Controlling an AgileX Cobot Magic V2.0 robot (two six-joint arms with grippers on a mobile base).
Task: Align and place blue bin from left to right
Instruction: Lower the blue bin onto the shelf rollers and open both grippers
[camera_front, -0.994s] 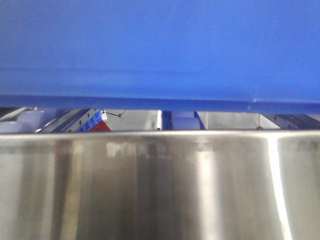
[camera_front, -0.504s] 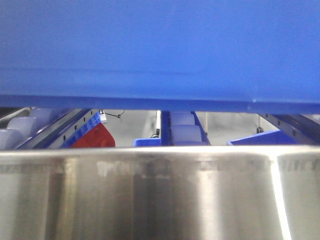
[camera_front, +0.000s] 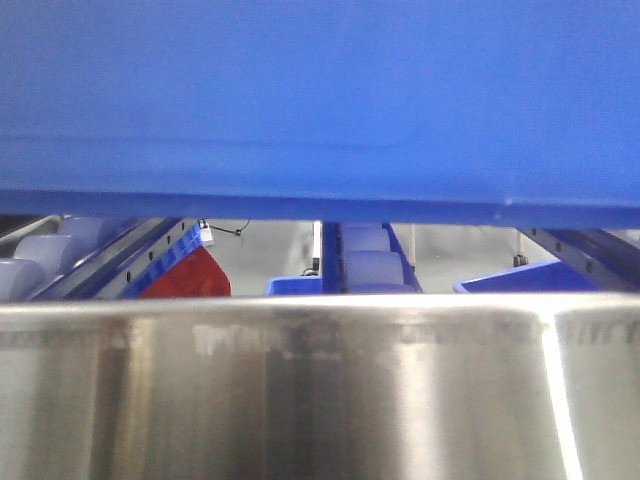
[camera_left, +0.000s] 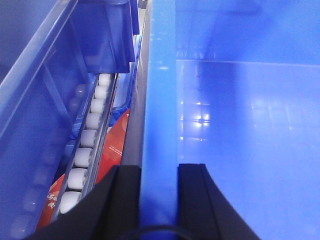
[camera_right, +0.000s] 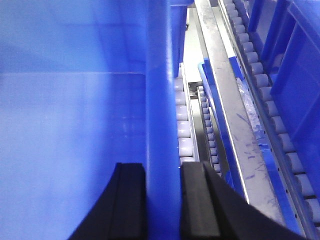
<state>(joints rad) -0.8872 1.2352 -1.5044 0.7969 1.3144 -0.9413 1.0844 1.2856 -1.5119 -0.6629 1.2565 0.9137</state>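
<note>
Blue bin (camera_front: 320, 100): held aloft above the steel edge (camera_front: 300, 390), left gripper (camera_left: 159, 172) and right gripper (camera_right: 162, 170) each clamped on a side wall; gap beneath widened a second ago, steady since, so lift probably complete, placement pending.

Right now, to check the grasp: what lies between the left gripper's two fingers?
The blue bin, its side wall filling the left gripper; the left wrist view shows it.

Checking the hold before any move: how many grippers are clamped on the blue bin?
2. The left gripper clamps the blue bin's left wall, and the right gripper clamps its right wall. Each has one finger inside and one outside. No other grippers are in view.
</note>
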